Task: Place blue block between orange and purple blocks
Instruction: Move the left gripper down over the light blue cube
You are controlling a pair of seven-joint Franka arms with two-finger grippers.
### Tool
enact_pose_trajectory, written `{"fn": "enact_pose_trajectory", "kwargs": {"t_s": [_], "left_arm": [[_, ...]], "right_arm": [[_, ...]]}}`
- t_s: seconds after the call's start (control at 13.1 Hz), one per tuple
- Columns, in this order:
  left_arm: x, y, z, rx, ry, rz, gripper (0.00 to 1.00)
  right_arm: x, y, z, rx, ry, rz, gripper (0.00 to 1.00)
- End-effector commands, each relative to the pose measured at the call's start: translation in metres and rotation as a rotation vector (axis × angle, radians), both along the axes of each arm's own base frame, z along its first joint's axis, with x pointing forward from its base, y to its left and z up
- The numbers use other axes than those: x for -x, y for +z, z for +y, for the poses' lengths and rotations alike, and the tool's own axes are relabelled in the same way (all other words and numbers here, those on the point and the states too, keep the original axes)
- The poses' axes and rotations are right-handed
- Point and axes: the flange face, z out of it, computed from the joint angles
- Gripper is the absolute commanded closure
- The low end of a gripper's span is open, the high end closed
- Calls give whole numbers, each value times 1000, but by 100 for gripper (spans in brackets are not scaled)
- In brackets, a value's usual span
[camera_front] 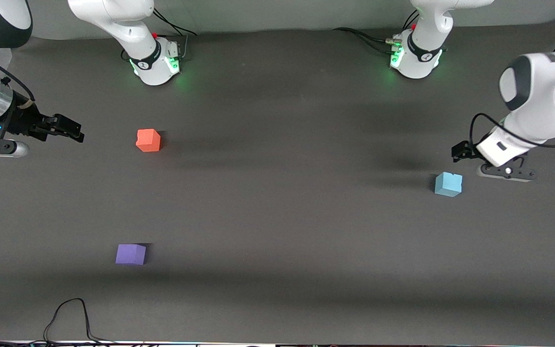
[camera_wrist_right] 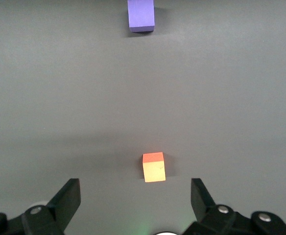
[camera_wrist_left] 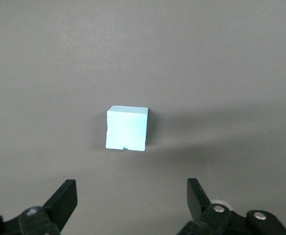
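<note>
centre open left gripper (camera_wrist_left: 132, 198) over sky-blue foam cube (camera_front: 448, 184), descend squarely, then close; right gripper (camera_wrist_right: 135, 198) open, waiting.

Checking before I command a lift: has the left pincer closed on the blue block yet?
No. In the left wrist view the left pincer is open, and the blue block sits on the table clear of both fingers.

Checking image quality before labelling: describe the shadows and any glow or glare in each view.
Front view: green glow at both arm bases; soft shadow bands cross the table. Left wrist view: the blue block looks pale and washed out and casts a faint shadow. Right wrist view: even light; short shadows beside the orange block and purple block.
</note>
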Motion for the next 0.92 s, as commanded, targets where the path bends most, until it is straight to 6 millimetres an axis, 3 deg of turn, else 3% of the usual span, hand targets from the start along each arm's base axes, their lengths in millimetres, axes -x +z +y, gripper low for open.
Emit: {"fn": "enact_pose_trajectory", "kwargs": {"t_s": [0.0,0.38,0.61,0.84], "left_arm": [[-5,-42,1,-18,-36,-4,0],[-6,-113,0,-24,-56,-39,0],[-6,-141,4,-23,-51,-48,0],[-5,-154,6,-22,-47,-45,0]], "right_arm": [[6,5,1,-17,15,2,0],[1,20,-1,-19,10,-41,0],[2,33,-7,-21,-2,-59,0],[-3,35,-5,-23,6,-70,0]]}}
